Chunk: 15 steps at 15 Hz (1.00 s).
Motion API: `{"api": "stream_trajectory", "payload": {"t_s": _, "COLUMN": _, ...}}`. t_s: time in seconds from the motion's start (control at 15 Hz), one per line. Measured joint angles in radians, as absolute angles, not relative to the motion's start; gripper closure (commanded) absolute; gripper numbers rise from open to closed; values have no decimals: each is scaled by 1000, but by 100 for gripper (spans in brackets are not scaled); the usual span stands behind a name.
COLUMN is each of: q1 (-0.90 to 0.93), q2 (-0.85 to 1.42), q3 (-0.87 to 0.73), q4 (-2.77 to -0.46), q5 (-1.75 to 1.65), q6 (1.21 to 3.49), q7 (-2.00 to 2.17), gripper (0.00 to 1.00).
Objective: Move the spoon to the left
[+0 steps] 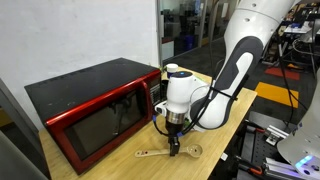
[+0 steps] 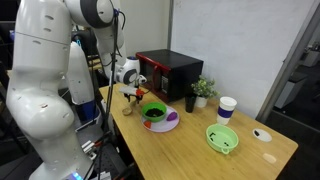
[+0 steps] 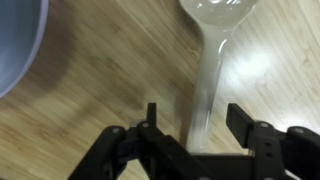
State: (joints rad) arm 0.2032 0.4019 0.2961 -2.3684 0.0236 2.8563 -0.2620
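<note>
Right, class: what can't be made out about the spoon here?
Middle of spoon: hidden behind gripper, in an exterior view.
Bowl tip: cut off by top edge, blurred, wrist view.
Handle end: hidden under gripper, wrist view.
Whole spoon: too small beside gripper, in an exterior view.

The white arm (image 1: 238,65) bends down from upper right in an exterior view; its hand (image 1: 175,147) points straight down at lower centre, fingers (image 3: 150,118) spread apart in the wrist view.

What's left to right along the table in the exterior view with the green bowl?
The tool, green bowl, black cup, potted plant, white cup, small white item. Microwave and green colander overlap others, omitted.
</note>
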Motion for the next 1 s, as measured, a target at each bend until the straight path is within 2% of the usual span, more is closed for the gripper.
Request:
{"api": "stream_trajectory", "payload": {"t_s": 0.33, "q1": 202, "q2": 320, "q3": 263, "q4": -2363, "q5": -24, "q6": 2804, "q7": -240, "gripper": 0}}
{"api": "stream_trajectory", "payload": {"t_s": 1.0, "q1": 137, "q2": -74, "q3": 136, "q4": -2405, "q5": -27, "q6": 2474, "q7": -225, "gripper": 0}}
